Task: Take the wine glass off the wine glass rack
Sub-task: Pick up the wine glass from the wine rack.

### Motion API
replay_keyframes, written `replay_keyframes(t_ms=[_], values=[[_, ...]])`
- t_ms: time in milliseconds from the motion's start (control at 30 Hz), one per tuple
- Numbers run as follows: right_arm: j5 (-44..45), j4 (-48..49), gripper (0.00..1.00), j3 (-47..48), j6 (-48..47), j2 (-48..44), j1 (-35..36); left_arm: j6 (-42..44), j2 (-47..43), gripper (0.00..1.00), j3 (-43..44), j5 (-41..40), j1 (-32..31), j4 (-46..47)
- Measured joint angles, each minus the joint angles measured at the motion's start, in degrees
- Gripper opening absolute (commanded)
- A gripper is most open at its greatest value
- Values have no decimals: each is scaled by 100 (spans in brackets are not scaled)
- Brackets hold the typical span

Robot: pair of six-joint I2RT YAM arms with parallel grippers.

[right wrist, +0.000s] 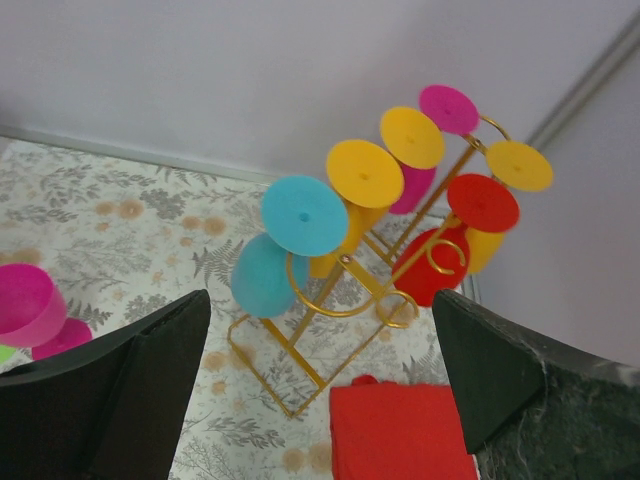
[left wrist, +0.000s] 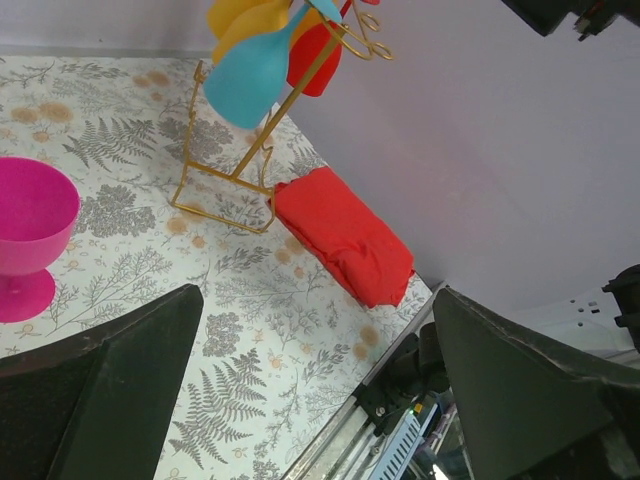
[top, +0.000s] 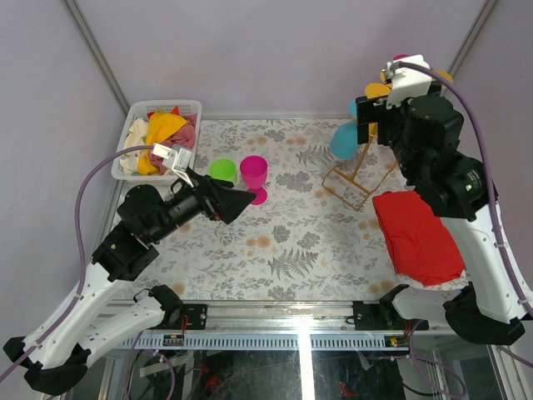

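right gripper (right wrist: pixel 320 400) and left gripper (left wrist: pixel 318 400) both spread wide, empty. blue wine glass (right wrist: pixel 265 275) hangs upside down on the rack (right wrist: pixel 316 300); best pinch its stem, then slide it out along the wire.

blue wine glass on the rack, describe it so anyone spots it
Find the thin gold wire rack beside the folded red cloth. The turquoise plastic wine glass hangs bowl-down from it, the only blue one among yellow, red and magenta glasses.
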Motion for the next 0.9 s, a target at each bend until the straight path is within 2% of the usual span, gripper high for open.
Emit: replay_keyframes(t_ms=[433, 700, 900], values=[[-1261, -763, 99, 632, 754, 225, -2490, -57, -66, 100, 140, 160, 0, -39], [-2702, -1099, 100, 807, 1329, 575, -4260, -48, -42, 100, 332, 214, 0, -197], [-3602, -1008, 93, 732, 1888, 546, -4959, -22, -46, 100, 385, 232, 0, -236]])
